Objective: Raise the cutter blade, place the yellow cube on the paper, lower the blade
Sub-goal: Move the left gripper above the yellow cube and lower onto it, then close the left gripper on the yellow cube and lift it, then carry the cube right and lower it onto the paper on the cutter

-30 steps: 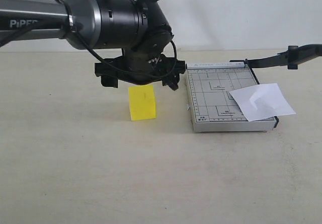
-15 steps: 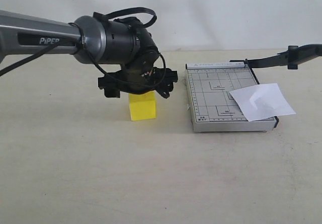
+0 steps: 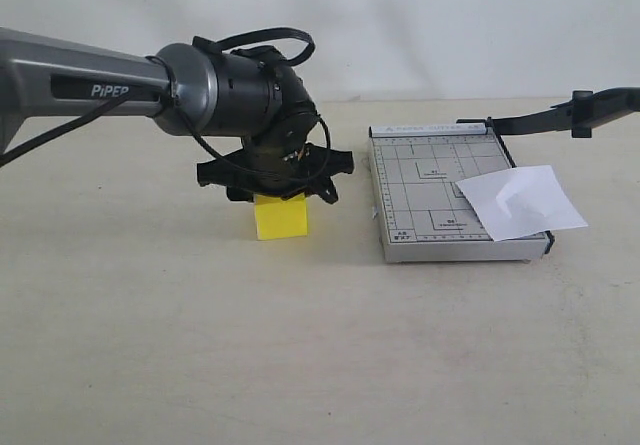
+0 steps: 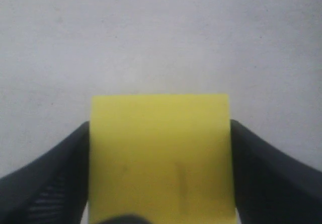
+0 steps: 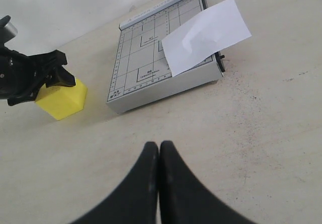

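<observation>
My left gripper (image 3: 279,195) straddled the yellow cube (image 3: 281,219) just beside the trimmer (image 3: 420,180), fingers (image 4: 55,183) flanking it; clamped or not, I couldn't tell.

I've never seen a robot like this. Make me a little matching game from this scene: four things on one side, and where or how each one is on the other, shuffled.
Things:
1. yellow cube
2. paper
3. cutter blade
4. right gripper

States:
A. raised, off the board
B. shut, holding nothing
C. on the table, between the fingers of the left gripper
D. lying on the grey board, overhanging its edge

Pairs: 1-C, 2-D, 3-A, 4-B
</observation>
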Controlling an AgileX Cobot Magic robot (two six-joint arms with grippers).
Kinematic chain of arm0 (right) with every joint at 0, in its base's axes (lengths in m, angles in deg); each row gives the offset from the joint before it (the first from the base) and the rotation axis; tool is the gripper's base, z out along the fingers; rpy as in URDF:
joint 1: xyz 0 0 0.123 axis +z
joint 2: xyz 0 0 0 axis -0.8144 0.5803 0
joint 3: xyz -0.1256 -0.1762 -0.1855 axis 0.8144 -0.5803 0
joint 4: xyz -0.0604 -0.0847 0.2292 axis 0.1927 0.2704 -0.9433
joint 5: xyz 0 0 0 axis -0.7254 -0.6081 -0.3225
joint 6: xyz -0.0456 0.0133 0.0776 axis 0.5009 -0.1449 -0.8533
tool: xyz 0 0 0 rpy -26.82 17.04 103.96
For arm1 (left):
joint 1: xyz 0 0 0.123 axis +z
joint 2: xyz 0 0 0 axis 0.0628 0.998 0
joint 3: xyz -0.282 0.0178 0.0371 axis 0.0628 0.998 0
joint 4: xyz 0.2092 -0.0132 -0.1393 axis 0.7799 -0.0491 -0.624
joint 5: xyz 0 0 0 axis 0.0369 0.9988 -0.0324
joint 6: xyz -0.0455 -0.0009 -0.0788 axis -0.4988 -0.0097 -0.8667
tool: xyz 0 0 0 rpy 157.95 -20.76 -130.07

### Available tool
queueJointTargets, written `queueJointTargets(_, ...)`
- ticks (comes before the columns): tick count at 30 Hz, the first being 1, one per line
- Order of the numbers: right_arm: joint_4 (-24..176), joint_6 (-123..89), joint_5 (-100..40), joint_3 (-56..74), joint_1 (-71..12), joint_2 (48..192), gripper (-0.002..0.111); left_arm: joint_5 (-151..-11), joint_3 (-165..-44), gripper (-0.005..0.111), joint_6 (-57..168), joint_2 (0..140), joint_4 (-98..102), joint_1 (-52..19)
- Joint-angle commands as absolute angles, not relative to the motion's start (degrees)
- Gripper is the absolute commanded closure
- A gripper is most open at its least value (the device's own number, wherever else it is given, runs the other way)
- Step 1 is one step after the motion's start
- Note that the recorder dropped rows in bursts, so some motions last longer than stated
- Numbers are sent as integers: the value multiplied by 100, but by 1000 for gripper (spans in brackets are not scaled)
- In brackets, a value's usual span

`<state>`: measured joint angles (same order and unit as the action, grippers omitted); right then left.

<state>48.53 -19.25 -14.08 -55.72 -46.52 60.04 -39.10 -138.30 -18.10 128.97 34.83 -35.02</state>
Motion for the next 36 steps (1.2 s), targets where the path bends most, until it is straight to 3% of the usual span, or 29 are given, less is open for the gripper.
queueJointTargets(1, 4826, -1902, -1437, -5600, -4654, 5976, 108, -3817, -13839, 93, -1511, 12771, 3230, -3492)
queueJointTargets(2, 4826, -1902, -1437, -5600, -4654, 5976, 108, -3886, -13898, 102, -1101, 12658, 3029, -3492)
queueJointTargets(10, 4826, -1902, -1437, -5600, -4654, 5976, 108, -5636, -14017, 102, 2113, 12129, 1341, -3720)
queueJointTargets(18, 4826, -1902, -1437, -5600, -4654, 5976, 108, -6152, -14021, 102, 4780, 12025, 874, -4277)
queueJointTargets(24, 4826, -1902, -1437, -5600, -4654, 5976, 108, -6624, -14200, 102, 5139, 12208, 885, -4473)
queueJointTargets(36, 4833, -1902, -1426, -5600, -4654, 5976, 108, -6061, -15753, 102, 5139, 13224, 802, -4508)
